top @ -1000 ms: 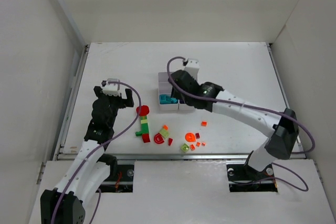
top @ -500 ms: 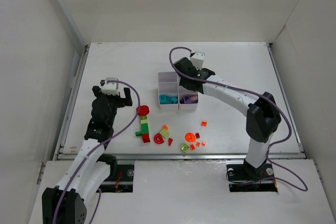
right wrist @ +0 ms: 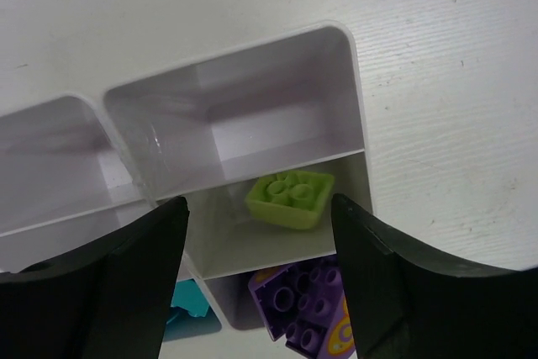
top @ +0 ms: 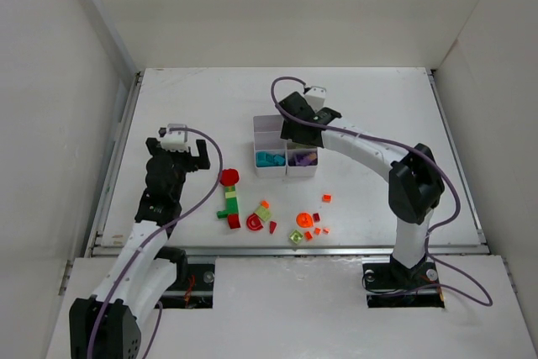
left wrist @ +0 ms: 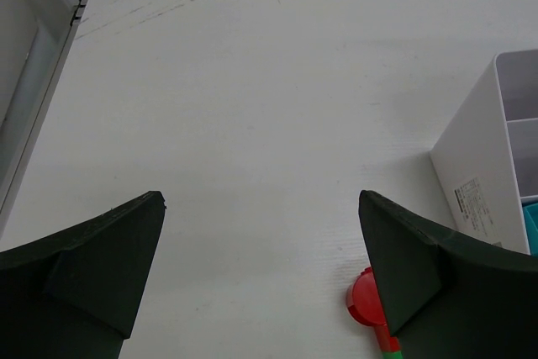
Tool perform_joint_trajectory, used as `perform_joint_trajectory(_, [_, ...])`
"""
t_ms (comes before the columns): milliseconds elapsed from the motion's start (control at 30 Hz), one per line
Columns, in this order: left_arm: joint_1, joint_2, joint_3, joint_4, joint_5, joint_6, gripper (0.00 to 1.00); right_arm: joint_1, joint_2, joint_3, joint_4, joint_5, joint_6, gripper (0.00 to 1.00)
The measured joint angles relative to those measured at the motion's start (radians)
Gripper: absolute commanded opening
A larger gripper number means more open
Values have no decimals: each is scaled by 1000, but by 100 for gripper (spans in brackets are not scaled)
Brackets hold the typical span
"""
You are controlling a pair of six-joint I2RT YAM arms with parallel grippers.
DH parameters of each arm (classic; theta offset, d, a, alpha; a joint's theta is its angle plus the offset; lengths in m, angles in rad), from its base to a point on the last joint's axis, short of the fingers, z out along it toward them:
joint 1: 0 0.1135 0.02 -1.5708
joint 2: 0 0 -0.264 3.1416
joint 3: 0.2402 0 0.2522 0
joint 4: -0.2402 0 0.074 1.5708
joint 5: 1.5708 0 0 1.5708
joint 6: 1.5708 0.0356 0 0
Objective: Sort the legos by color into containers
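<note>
The right end effector (right wrist: 259, 216) hangs with its two black fingers spread wide and nothing between them, directly over the small white plastic six-compartment organiser (right wrist: 357, 98) at the middle of the white tabletop (top: 378, 98). Beneath the gap, a lime-green square plastic brick (right wrist: 290, 199) lies alone in the middle compartment of the organiser's right column, its ringed face up. Purple plastic bricks (right wrist: 307, 313) fill the nearest compartment of that column, and teal plastic pieces (top: 269, 160) sit in the nearest compartment on the left.

The left end effector (left wrist: 261, 199) is also wide open and holds nothing, poised over bare tabletop well left of the organiser. A red round plastic piece (left wrist: 366, 300) lies just beside its right finger.

Loose red, orange, lime and dark-green plastic bricks (top: 277, 216) are scattered on the tabletop in front of the organiser, between the two arms.

A pale sticker (left wrist: 471, 203) on the organiser's outer side wall carries fine print too small to read.
</note>
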Motion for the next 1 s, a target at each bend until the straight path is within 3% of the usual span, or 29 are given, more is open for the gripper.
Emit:
perform_joint_trajectory(133, [0, 0, 0, 0, 13, 11, 99, -2, -1, 0, 3, -11, -12, 74])
perform_joint_trajectory(200, [1, 0, 0, -1, 41, 31, 92, 2, -7, 0, 3, -12, -31, 74])
perform_joint_trajectory(300, [3, 10, 8, -36, 146, 108, 91, 10, -34, 1, 11, -23, -89, 84])
perform_joint_trajectory(333, [3, 23, 23, -69, 196, 153, 95, 14, -50, 0, 21, -42, -116, 90])
perform_joint_trajectory(533, [4, 206, 288, -490, 532, 703, 100, 21, -217, -61, 148, -214, -273, 94])
perform_joint_trajectory(600, [7, 258, 357, -621, 584, 963, 94, 20, -281, -108, 189, -249, -306, 94])
perform_joint_trajectory(633, [8, 281, 381, -644, 588, 1022, 94, 18, -312, -130, 198, -264, -321, 94])
perform_joint_trajectory(767, [24, 439, 484, -869, 601, 1508, 93, 14, -396, -223, 250, -329, -383, 94])
perform_joint_trajectory(867, [29, 601, 573, -1003, 597, 1703, 92, 10, -435, -295, 280, -358, -411, 94])
perform_joint_trajectory(1000, [22, 799, 706, -1126, 583, 1824, 93, -6, -507, -403, 299, -386, -426, 95])
